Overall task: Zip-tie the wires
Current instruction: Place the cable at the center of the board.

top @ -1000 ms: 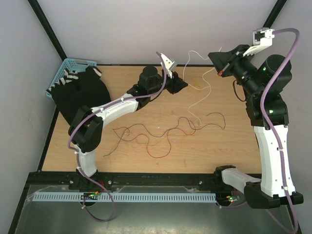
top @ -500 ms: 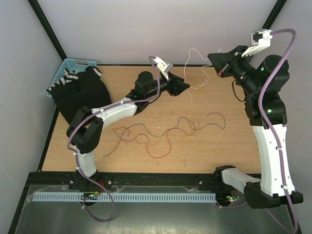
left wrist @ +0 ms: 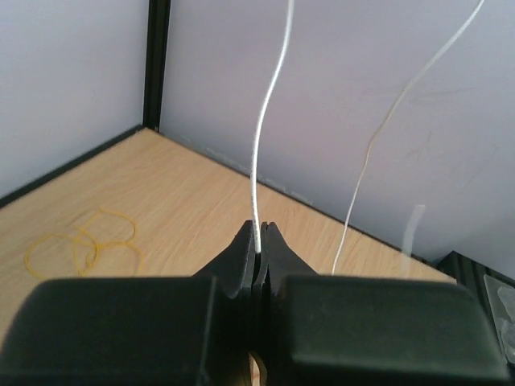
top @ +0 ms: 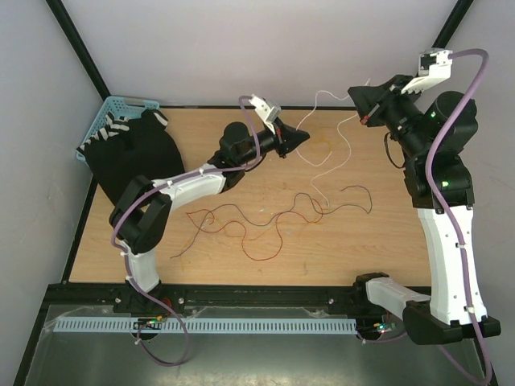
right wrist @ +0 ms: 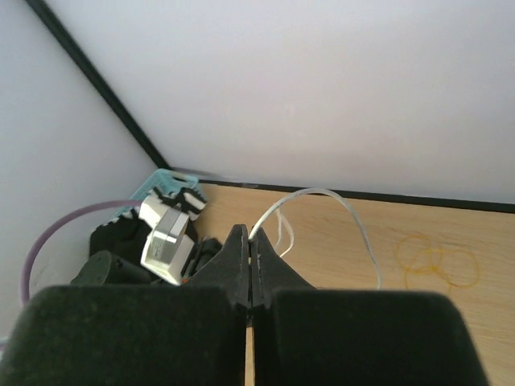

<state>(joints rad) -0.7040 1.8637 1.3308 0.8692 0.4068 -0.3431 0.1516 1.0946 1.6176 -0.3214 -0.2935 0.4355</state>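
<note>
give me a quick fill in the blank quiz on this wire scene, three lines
The left gripper is ___ on the thin white wire. The curly red and brown wires lie on the wooden table, held by ___ gripper. The blue plastic basket stands by the far ___ corner.
Missing: shut; neither; left.

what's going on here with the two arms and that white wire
Both arms hold a thin white wire strung between them above the table. The left gripper is shut on it, and the right gripper is shut on it too. The red and brown wires lie loose on the table, not yet bundled.
</note>
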